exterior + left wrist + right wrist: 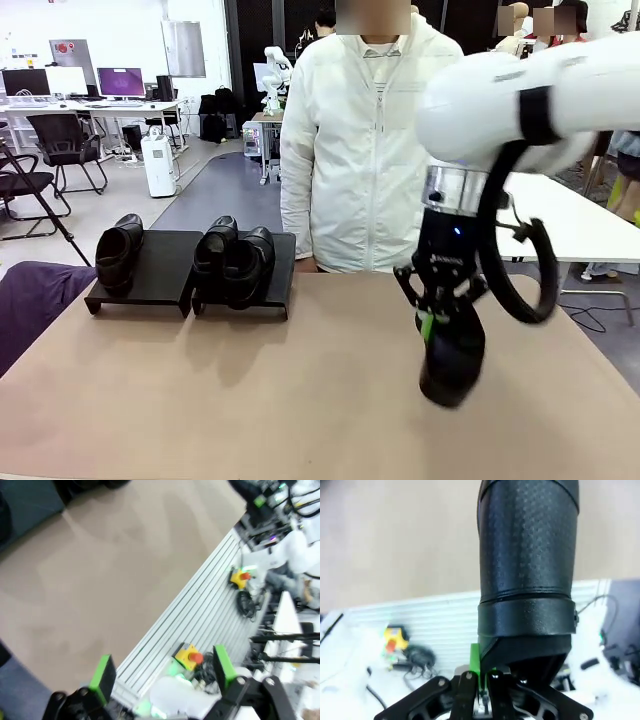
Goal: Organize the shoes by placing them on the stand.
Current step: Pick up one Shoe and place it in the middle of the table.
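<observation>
On the stands (190, 270), three shoes (232, 260)

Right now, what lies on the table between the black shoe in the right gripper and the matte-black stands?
Bare tan tabletop, in the front view, between the held shoe and the stands.

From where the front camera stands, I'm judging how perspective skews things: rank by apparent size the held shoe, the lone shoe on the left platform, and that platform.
1. Left platform, largest.
2. The shoe in the right hand, which is nearer. 3. The lone shoe, smallest.
</observation>
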